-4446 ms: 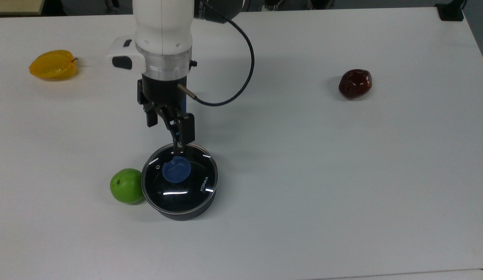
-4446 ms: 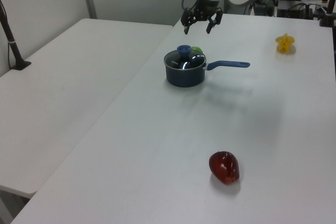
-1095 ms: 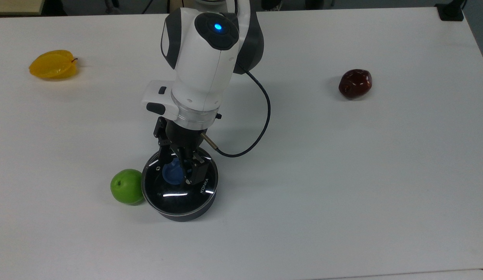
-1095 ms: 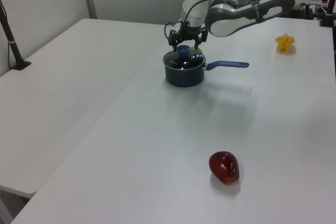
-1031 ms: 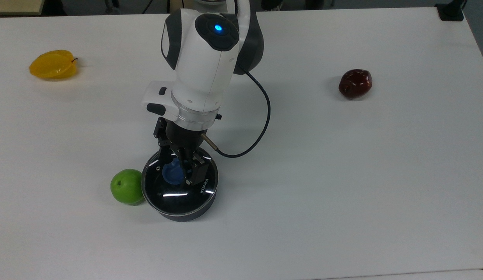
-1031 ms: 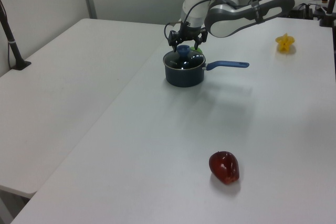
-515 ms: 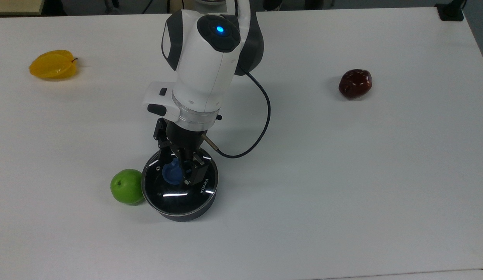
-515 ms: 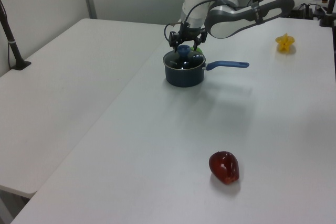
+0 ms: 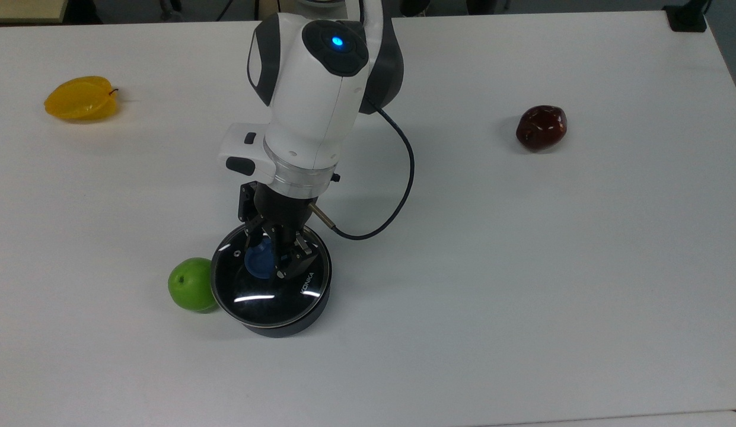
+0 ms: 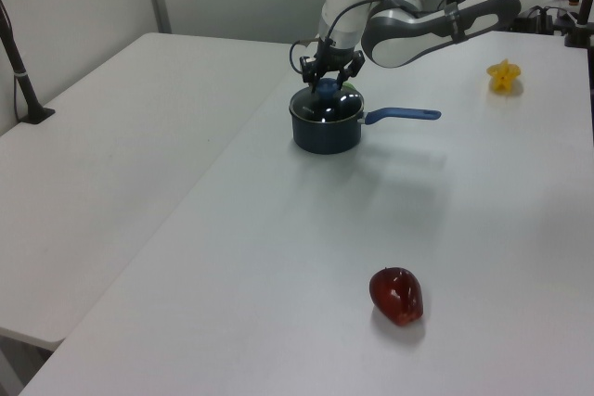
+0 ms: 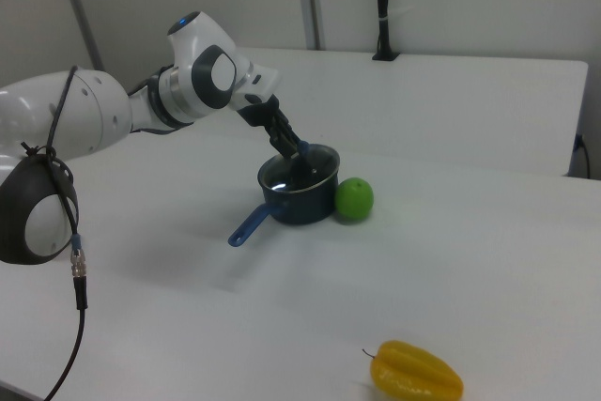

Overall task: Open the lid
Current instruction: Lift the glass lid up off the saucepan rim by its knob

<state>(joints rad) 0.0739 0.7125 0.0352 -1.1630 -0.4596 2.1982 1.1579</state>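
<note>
The lid (image 9: 267, 299) is a round glass disc with a metal rim and a blue knob (image 9: 256, 262). It lies over the dark saucepan (image 9: 296, 323), sitting a little off toward the top view's left. My gripper (image 9: 267, 261) reaches down from above and is shut on the knob, one finger on each side. The left view shows the gripper (image 10: 327, 81) on the knob above the saucepan (image 10: 323, 134), whose blue handle (image 10: 404, 115) points to the left view's right. In the right view the gripper (image 11: 302, 155) is at the pan's top (image 11: 296, 204).
A green apple (image 9: 191, 284) touches the saucepan on the top view's left. A yellow starfruit (image 9: 81, 98) lies far left and a dark red fruit (image 9: 541, 127) far right on the white table (image 9: 462, 267). The arm's black cable (image 9: 397, 178) loops to the top view's right.
The fingers have closed in onto the blue knob. The lid has shifted slightly toward the top view's left relative to the saucepan.
</note>
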